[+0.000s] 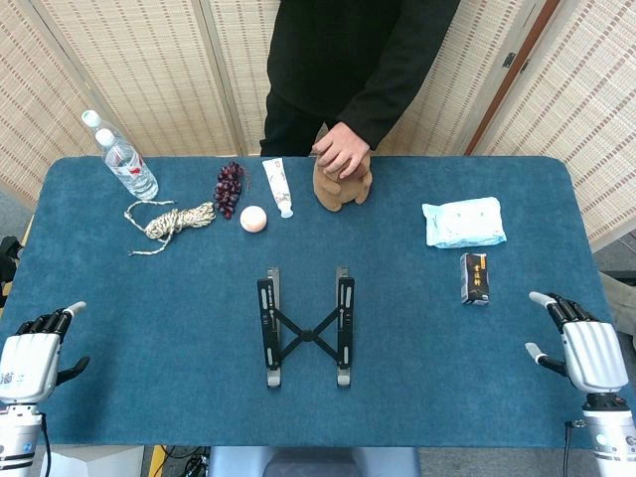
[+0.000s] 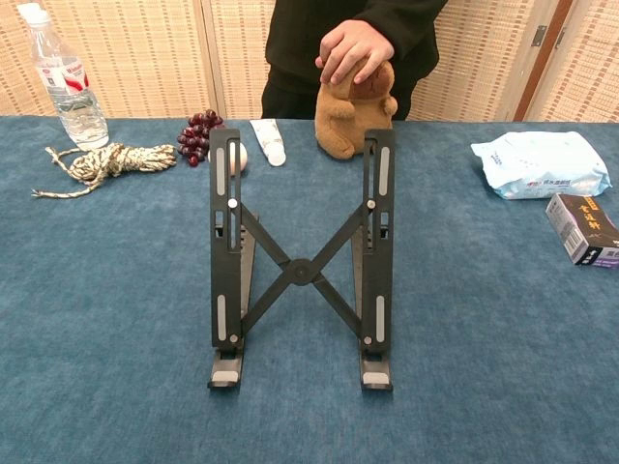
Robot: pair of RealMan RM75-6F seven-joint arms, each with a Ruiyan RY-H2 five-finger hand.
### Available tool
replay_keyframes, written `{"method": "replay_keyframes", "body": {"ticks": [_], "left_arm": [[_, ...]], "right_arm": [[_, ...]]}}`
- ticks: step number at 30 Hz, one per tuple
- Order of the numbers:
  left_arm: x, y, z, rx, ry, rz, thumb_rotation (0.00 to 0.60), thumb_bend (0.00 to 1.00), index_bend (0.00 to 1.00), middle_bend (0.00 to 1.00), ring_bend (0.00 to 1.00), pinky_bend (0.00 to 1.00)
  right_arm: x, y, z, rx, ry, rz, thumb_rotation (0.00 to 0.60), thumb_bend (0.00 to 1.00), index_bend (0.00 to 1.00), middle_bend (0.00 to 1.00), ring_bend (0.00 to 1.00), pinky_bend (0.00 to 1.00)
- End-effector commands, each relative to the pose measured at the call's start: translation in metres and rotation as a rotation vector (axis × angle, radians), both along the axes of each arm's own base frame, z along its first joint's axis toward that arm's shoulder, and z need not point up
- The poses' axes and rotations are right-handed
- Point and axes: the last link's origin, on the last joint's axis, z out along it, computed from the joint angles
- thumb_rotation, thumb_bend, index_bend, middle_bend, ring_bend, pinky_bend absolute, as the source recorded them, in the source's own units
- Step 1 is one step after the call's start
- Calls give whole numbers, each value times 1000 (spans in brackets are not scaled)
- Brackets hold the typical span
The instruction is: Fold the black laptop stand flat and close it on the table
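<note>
The black laptop stand (image 1: 306, 326) sits unfolded in the middle of the blue table (image 1: 129, 298), its two rails apart and joined by a crossed brace. In the chest view the black laptop stand (image 2: 300, 261) stands raised, tilted up from its front feet. My left hand (image 1: 32, 356) hovers over the table's near left corner, fingers apart and holding nothing. At the near right corner my right hand (image 1: 584, 348) is likewise spread and empty. Both hands are far from the stand and neither shows in the chest view.
Along the far side lie a water bottle (image 1: 123, 159), a coiled rope (image 1: 171, 222), dark grapes (image 1: 230, 187), a pale ball (image 1: 253, 219) and a white tube (image 1: 278, 186). A person's hand grips a brown plush toy (image 1: 343, 184). A wipes pack (image 1: 463, 221) and small black box (image 1: 475, 277) lie at right.
</note>
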Motion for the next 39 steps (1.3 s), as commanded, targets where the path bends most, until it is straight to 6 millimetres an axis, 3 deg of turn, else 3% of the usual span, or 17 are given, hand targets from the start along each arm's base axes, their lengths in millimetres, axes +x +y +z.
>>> {"method": "replay_keyframes", "body": {"ticks": [1, 13, 23, 30, 39], "left_arm": [[-1, -1, 0, 6, 1, 4, 600, 62, 215, 321, 342, 412], [-4, -3, -9, -16, -9, 20, 600, 63, 217, 322, 342, 412], [-3, -4, -16, -57, -13, 15, 600, 62, 223, 324, 342, 413], [-5, -3, -16, -64, -17, 21, 600, 62, 224, 324, 343, 416], [-5, -1, -17, -67, -15, 14, 600, 62, 226, 324, 342, 417]], "right_arm": [[-1, -1, -2, 4, -3, -3, 600, 98, 274, 304, 319, 528], [14, -13, -7, 36, -46, 37, 600, 98, 267, 285, 299, 523], [35, -27, -21, 170, -169, 33, 600, 45, 132, 150, 164, 404], [58, -48, -35, 292, -326, 53, 600, 0, 91, 90, 114, 372], [88, -76, -55, 375, -430, 111, 600, 0, 91, 82, 108, 372]]}}
